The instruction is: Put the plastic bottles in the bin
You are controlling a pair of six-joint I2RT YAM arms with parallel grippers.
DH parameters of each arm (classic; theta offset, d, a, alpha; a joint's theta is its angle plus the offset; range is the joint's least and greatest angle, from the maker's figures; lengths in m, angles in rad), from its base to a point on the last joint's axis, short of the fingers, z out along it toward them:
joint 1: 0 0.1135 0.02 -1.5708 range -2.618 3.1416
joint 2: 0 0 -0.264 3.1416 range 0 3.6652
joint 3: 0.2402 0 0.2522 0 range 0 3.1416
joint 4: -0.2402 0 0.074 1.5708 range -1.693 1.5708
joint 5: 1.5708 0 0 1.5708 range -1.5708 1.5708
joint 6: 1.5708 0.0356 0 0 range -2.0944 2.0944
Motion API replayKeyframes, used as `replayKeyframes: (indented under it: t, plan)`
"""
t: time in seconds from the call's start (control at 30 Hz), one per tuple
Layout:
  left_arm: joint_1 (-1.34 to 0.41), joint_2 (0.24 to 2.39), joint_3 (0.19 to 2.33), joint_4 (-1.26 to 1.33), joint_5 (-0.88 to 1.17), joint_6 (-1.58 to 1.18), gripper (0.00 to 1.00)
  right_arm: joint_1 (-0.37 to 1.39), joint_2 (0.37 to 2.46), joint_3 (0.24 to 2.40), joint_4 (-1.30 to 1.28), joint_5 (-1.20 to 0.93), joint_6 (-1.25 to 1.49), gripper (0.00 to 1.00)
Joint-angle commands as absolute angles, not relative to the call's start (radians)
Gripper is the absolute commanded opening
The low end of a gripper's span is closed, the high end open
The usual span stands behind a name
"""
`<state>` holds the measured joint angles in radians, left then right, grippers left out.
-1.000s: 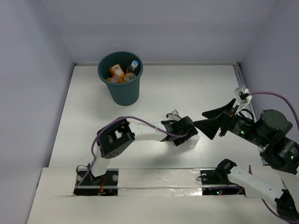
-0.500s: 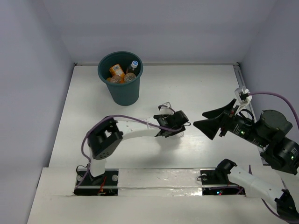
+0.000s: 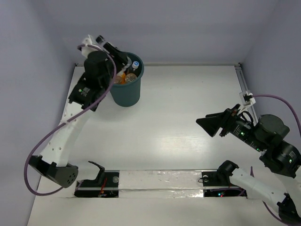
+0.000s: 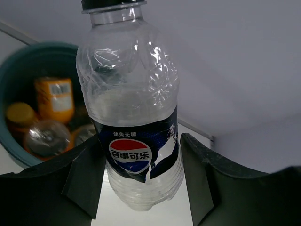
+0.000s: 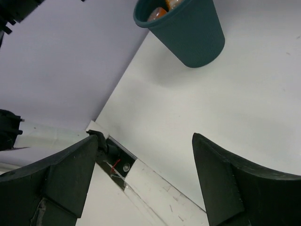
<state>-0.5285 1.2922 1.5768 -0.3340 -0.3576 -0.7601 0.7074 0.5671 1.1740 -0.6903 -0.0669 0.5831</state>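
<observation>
The left gripper [image 4: 140, 141] is pinching a clear bottle [image 4: 134, 94] around its dark label band, a finger [image 4: 84, 174] pressing on each side, and is holding it at the rim of the bin [image 3: 126, 94] in the far left corner of the table [image 3: 178, 108], dark cap pointing away from the wrist. Orange bottles [image 4: 52, 98] are lying inside the bin. The right gripper [image 5: 143, 137] is hovering over the table with its fingers spread wide, well apart from the bin.

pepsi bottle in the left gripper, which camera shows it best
Left wrist: the pepsi bottle fills the frame, label readable. Top external mostly hides it behind the left arm; right wrist misses it.
</observation>
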Motion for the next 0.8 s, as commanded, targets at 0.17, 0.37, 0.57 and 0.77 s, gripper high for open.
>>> replayKeyframes:
  t: [0.17, 0.37, 0.57, 0.77]
  plan:
    - [-0.267, 1.540, 1.686, -0.374, -0.097, -0.511, 0.33, 0.712, 0.614, 1.201, -0.630, -0.014, 0.678, 0.85]
    - [-0.256, 1.588, 1.677, -0.357, -0.040, -0.494, 0.46, 0.712, 0.630, 1.209, -0.611, -0.003, 0.707, 0.85]
    - [-0.235, 1.583, 1.738, -0.391, -0.005, -0.489, 0.76, 0.712, 0.644, 1.221, -0.607, -0.003, 0.713, 0.85]
    - [-0.235, 1.461, 1.752, -0.380, 0.080, -0.517, 0.99, 0.712, 0.679, 1.294, -0.621, 0.049, 0.654, 0.83]
